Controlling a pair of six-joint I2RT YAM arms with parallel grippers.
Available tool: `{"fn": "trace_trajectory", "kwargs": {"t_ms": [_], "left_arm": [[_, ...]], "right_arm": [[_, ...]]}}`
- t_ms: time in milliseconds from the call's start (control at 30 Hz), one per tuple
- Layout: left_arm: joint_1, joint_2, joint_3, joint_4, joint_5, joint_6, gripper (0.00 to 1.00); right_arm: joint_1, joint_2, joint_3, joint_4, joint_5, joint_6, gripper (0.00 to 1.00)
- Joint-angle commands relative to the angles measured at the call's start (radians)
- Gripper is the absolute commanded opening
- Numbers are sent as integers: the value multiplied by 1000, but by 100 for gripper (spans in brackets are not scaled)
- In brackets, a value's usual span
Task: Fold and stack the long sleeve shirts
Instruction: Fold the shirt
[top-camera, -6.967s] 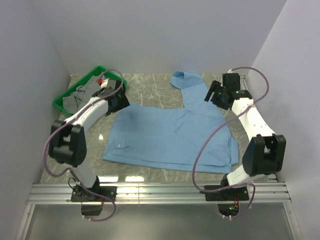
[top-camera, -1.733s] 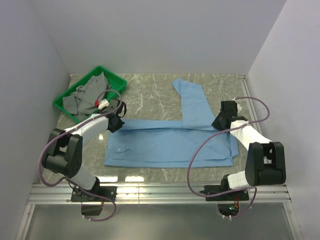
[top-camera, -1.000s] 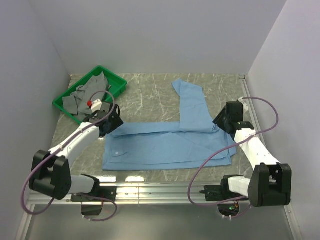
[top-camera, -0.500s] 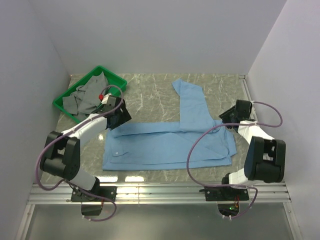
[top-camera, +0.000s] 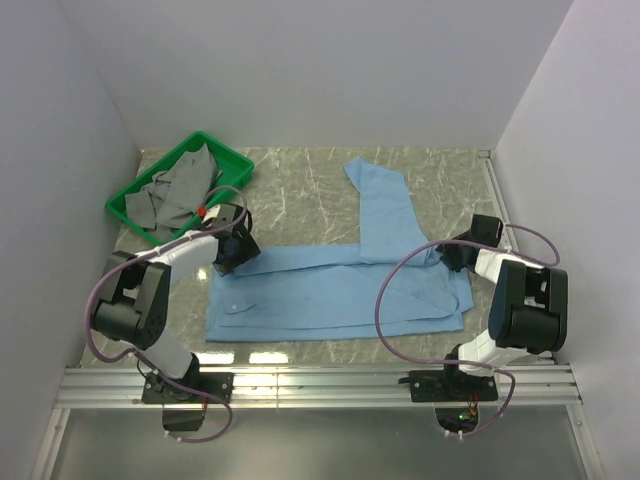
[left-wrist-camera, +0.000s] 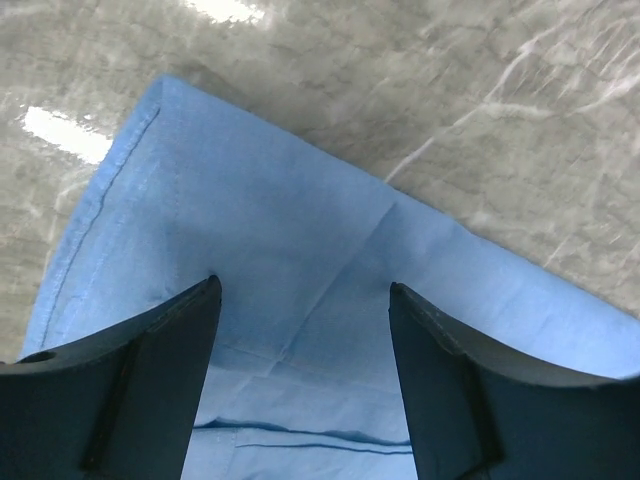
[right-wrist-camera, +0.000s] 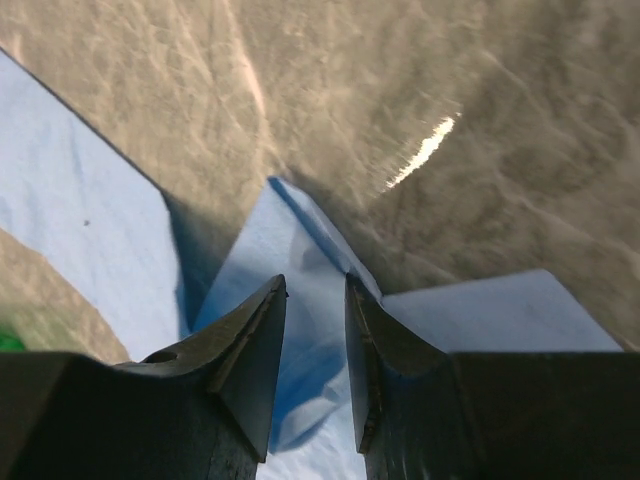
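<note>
One long sleeve shirt (top-camera: 330, 295), light blue, lies folded into a wide band across the table, with one sleeve (top-camera: 385, 200) stretched toward the back. My left gripper (top-camera: 236, 252) hovers at the band's back left corner. In the left wrist view it (left-wrist-camera: 303, 285) stands wide open above a creased fold of the shirt (left-wrist-camera: 290, 250), with nothing between its fingers. My right gripper (top-camera: 457, 250) is low at the back right corner. In the right wrist view its (right-wrist-camera: 315, 282) jaws stand a narrow gap apart, straddling a raised fold of the shirt (right-wrist-camera: 290, 240).
A green tray (top-camera: 122, 207) holding grey clothes (top-camera: 180, 185) stands at the back left, close behind my left arm. White walls close in the table on the left, back and right. A metal rail (top-camera: 320, 385) runs along the near edge.
The right gripper came down onto the shirt's back right corner, and its jaws narrowed. The left gripper shifted slightly along the back left corner. The shirt lies in a narrower band than before.
</note>
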Motion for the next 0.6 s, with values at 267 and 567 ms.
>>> {"fn": "trace_trajectory", "kwargs": {"t_ms": [267, 567], "left_arm": [[6, -217, 30, -85, -103, 154, 98], [7, -294, 33, 4, -175, 335, 99]], "right_arm": [[27, -88, 207, -62, 8, -305, 46], [205, 177, 594, -261, 31, -672, 68]]}}
